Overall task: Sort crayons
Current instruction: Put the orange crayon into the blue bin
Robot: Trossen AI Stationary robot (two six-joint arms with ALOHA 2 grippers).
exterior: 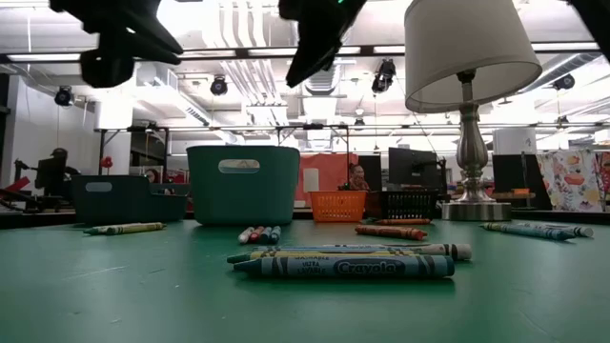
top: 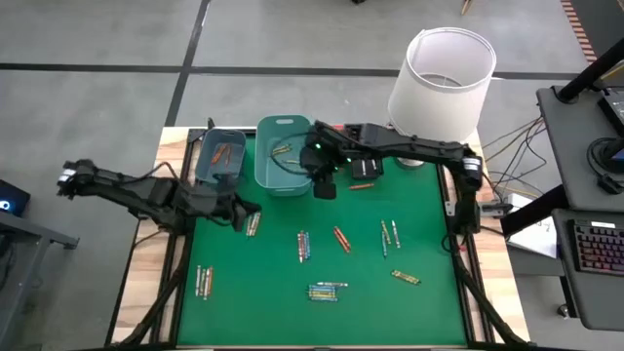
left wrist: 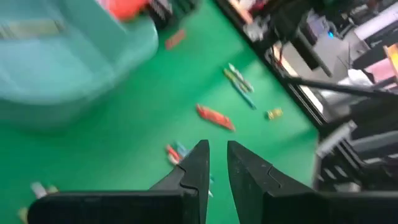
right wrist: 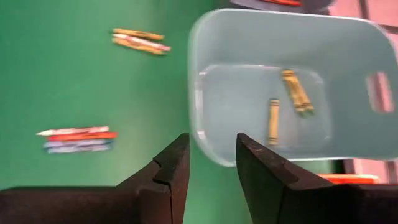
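Crayons [top: 303, 246] lie scattered over the green mat [top: 429, 312], mostly centre and lower centre of the high view; one group of three sits left of centre by the left gripper [top: 244, 214], another small group at lower left. A few yellow-green ones rest inside the light teal bin [right wrist: 348, 56], upper centre of the high view. A darker bin [top: 220, 156] stands just left of it. Right gripper [right wrist: 212, 163] hangs above the teal bin's near rim, fingers apart, nothing between them. Left gripper's fingers stand narrowly apart over the mat, holding nothing. White lamp [top: 441, 80] at upper right.
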